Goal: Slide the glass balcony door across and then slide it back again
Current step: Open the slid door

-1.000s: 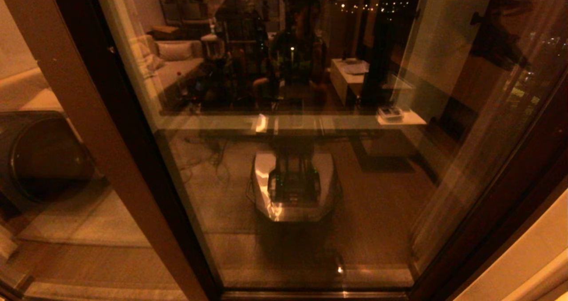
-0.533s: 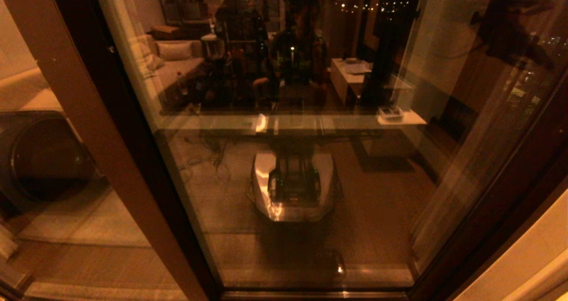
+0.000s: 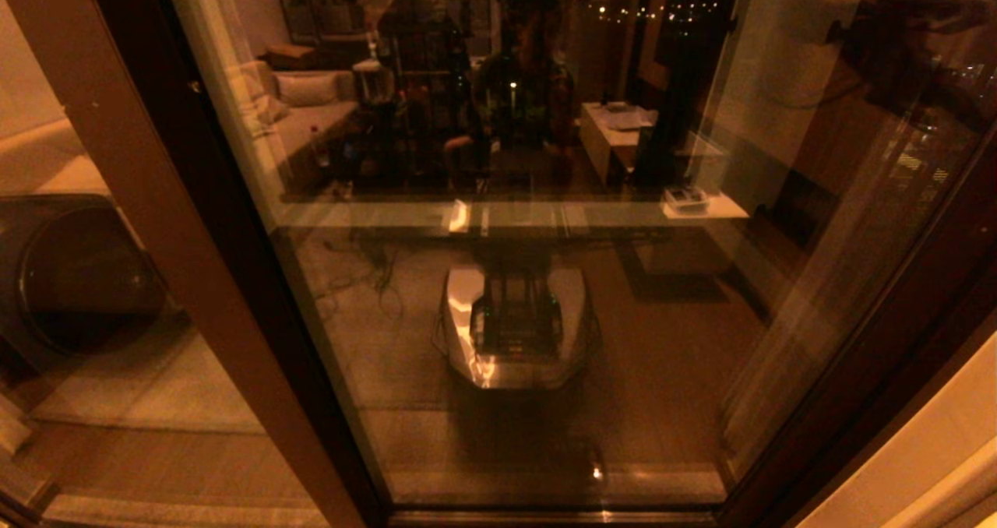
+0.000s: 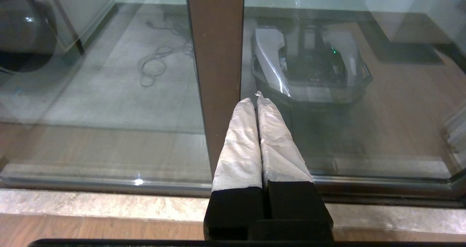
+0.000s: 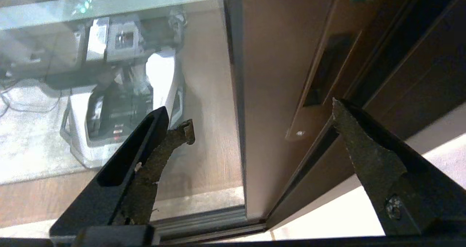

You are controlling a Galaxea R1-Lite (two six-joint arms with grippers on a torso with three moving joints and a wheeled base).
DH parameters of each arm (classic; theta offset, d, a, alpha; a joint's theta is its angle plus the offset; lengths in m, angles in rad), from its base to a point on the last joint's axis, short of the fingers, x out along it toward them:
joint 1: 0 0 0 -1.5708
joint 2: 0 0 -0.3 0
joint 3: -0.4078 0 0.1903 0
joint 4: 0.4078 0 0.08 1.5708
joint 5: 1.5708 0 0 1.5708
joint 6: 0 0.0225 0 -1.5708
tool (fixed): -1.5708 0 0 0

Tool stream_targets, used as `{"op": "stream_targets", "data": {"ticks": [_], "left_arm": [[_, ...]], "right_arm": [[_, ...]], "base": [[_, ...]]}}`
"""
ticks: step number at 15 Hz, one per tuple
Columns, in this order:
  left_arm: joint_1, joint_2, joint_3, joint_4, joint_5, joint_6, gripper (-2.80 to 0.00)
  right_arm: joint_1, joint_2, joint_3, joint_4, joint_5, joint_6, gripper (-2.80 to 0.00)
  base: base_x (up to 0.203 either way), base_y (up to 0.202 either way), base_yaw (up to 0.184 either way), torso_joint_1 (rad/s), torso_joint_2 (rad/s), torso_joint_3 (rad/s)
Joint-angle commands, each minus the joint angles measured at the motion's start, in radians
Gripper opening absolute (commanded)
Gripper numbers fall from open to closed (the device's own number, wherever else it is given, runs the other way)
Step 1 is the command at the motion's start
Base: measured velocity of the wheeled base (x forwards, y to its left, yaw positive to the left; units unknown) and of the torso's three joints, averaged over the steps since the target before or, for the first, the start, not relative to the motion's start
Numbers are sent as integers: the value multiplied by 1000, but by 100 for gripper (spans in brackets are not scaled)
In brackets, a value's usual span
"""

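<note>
I have the right end effector [image 5: 262, 121] spread wide with nothing in it, straddling the upright rail [image 5: 276, 75] on the right side of the glass balcony door [image 3: 514, 279]. I keep it that open so one finger [image 5: 367, 156] sits on the outer side of the rail, close to the slim handle slot [image 5: 326, 70], and the other in front of the glass. That should give me something to hook or push against when the pane has to travel left. Whether either finger touches the frame yet, I cannot tell.

The door fills the middle of my head view, its right rail against the dark outer frame [image 3: 919, 341], so I judge it closed and the first slide not begun.

My left end effector [image 4: 257, 95] is pressed shut and empty, its taped fingertips [image 4: 247, 112] pointing at the brown upright [image 4: 216, 57] on the left. I leave it there, out of the way, as the right arm looks set to do the work.
</note>
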Motion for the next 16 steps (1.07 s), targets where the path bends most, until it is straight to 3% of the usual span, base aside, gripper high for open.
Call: {"op": "stream_targets", "data": {"ticks": [1, 4, 10, 16], "left_arm": [[0, 0, 0, 1, 0, -1, -280], [0, 0, 0, 1, 0, -1, -280], [0, 0, 0, 1, 0, -1, -280], [0, 0, 0, 1, 0, -1, -280]], "right_arm": [[0, 36, -32, 1, 2, 0, 0], [-6, 66, -60, 1, 13, 1, 0], [-11, 72, -64, 0, 108, 4, 0], [-22, 92, -96, 0, 111, 7, 0]], "base": [[0, 0, 0, 0, 0, 0], [0, 0, 0, 0, 0, 0], [0, 0, 0, 0, 0, 0], [0, 0, 0, 0, 0, 0]]}}
